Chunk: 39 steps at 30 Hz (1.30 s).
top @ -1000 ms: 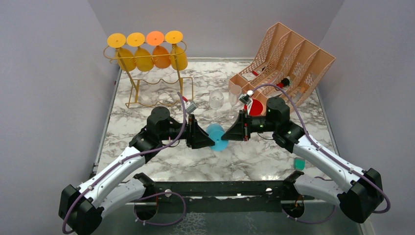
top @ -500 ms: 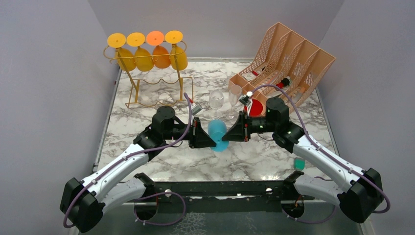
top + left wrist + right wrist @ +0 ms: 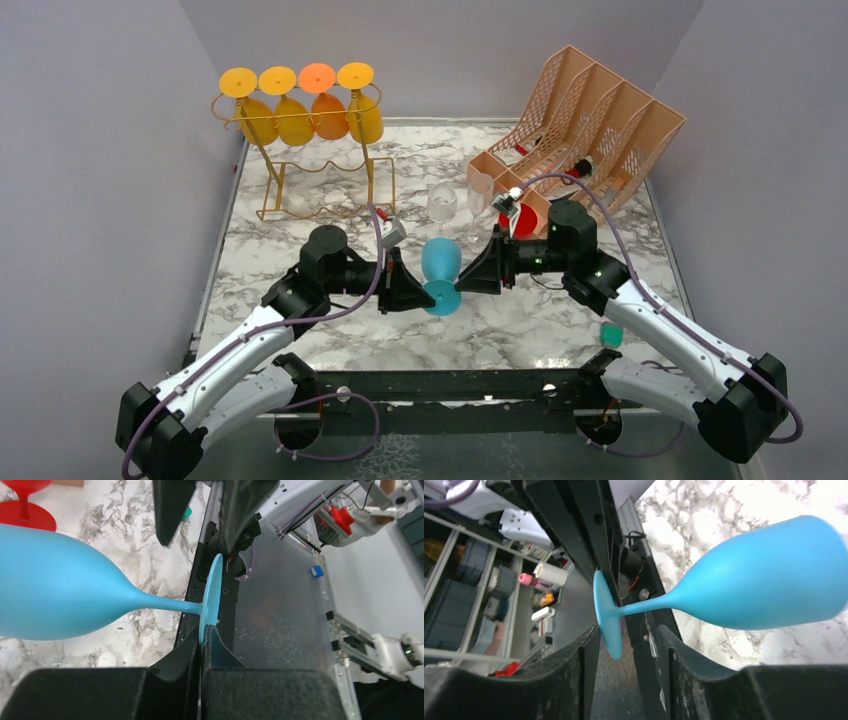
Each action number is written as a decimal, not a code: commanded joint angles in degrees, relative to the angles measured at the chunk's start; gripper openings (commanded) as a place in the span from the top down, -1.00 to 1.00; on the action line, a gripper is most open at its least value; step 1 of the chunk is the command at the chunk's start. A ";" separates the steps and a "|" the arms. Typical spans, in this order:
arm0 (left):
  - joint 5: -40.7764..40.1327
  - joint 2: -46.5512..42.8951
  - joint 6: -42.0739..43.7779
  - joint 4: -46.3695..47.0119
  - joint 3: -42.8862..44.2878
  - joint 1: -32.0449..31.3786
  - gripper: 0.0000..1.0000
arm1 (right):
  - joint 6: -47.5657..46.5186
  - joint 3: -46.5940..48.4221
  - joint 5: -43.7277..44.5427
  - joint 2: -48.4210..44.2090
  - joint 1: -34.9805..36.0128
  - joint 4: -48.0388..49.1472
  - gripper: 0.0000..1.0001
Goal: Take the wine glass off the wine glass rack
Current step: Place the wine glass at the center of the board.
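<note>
A blue wine glass [image 3: 441, 262] hangs above the marble table centre, lying sideways between my two grippers. My left gripper [image 3: 425, 292] is shut on the rim of its round foot [image 3: 212, 592], both pads pressed on the thin disc. The bowl [image 3: 60, 600] points away from the foot. My right gripper [image 3: 626, 630] is open; its fingers stand on either side of the foot's edge [image 3: 606, 617] without touching it. The gold wire wine glass rack [image 3: 268, 165] stands at the back left. Several yellow and orange glasses [image 3: 295, 120] hang upside down in it.
A peach lattice file organizer [image 3: 590, 120] sits at the back right. Two clear glasses [image 3: 442, 205] and a red glass [image 3: 522, 218] stand in front of it, just behind the grippers. A small green object [image 3: 612, 334] lies near the right arm.
My left gripper has closed on the blue glass's foot and my right gripper has opened off it. The glass still hangs with its bowl pointing toward the back.
</note>
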 commanded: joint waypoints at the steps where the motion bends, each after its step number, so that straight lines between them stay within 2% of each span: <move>1: 3.24 -5.30 10.72 0.55 -3.39 -0.25 1.00 | -3.52 4.43 14.18 -4.17 0.37 -3.98 -0.06; 6: 5.94 -12.82 24.22 1.58 -8.33 -0.26 1.00 | -4.98 7.59 33.98 -6.43 0.37 -11.76 -0.28; 9: 5.95 -16.90 29.21 4.11 -10.96 -0.26 1.00 | -4.88 9.89 38.19 -5.13 0.30 -15.94 -0.34; 13: 5.91 -18.57 30.72 7.60 -14.22 -0.26 1.00 | -5.30 12.39 30.94 -1.92 0.01 -17.72 -0.38; 19: 9.31 -17.43 33.52 6.70 -14.84 -0.26 1.00 | -7.67 17.24 11.37 6.19 -1.06 -19.51 -0.39; 22: 9.36 -18.50 33.79 6.69 -14.93 -0.26 1.00 | -8.85 18.69 8.26 9.03 -1.10 -20.16 -0.39; 25: 10.00 -19.62 33.10 6.83 -15.01 -0.26 1.00 | -9.62 20.24 9.15 11.35 -1.03 -22.21 -0.40; 34: 11.16 -20.85 32.90 5.18 -14.18 -0.26 1.00 | -11.71 23.07 4.75 14.71 -1.05 -22.50 -0.40; 37: 11.03 -20.86 33.32 4.26 -13.68 -0.26 1.00 | -12.79 23.78 -1.93 16.02 -1.03 -22.40 -0.38; 39: 11.04 -20.77 34.00 3.18 -13.23 -0.26 1.00 | -13.08 24.19 -8.75 17.76 -1.05 -22.78 -0.30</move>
